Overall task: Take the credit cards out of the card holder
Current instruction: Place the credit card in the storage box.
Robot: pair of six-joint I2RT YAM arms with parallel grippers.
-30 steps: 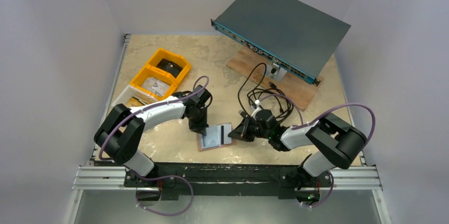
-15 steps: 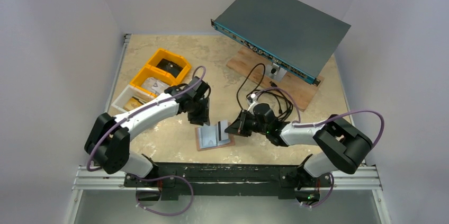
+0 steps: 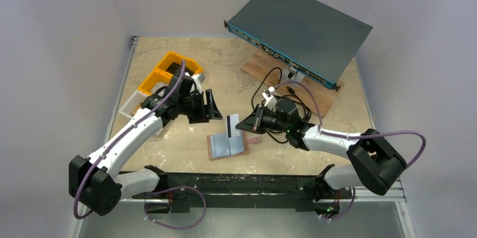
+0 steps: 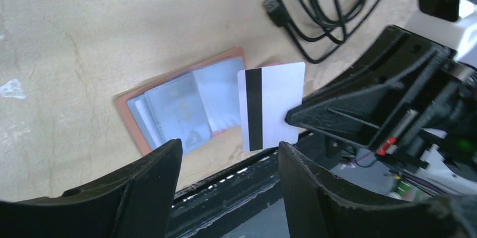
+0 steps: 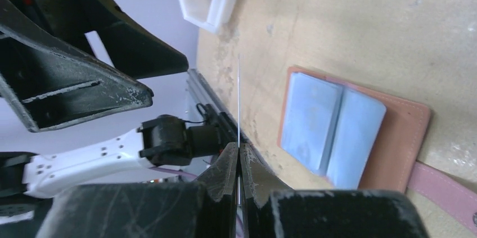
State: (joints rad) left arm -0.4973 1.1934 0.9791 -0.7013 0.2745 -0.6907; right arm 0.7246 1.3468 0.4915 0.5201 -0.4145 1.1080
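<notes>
Card holder point(image 3: 228, 147) lies open and flat on the table point(image 3: 185, 145) near the front edge, between the two arms. We see its pale blue inside facing up with a tan rim around it. Its long axis runs roughly along the table's front edge, a little skewed. A strap point(image 3: 255, 139) sticks out from its right end. Its pale blue plastic sleeves overlap; we see no cards in them.

Above the holder's far edge, clear of it, the right fingers point(image 3: 241, 125) are pinched tight on a white card point(image 3: 230, 126). They hold it by one long edge. Its face with the black stripe point(image 4: 253, 108) is turned toward the left arm. The stripe follows the card's long axis, which runs top to bottom in the left wrist view. In the right wrist view we see the card edge-on, as a thin line straight out from the fingertips.

The left fingers point(image 3: 212, 106) stand wide apart and hold nothing, near the white card. Black cables point(image 3: 281, 94) lie behind the right arm.
</notes>
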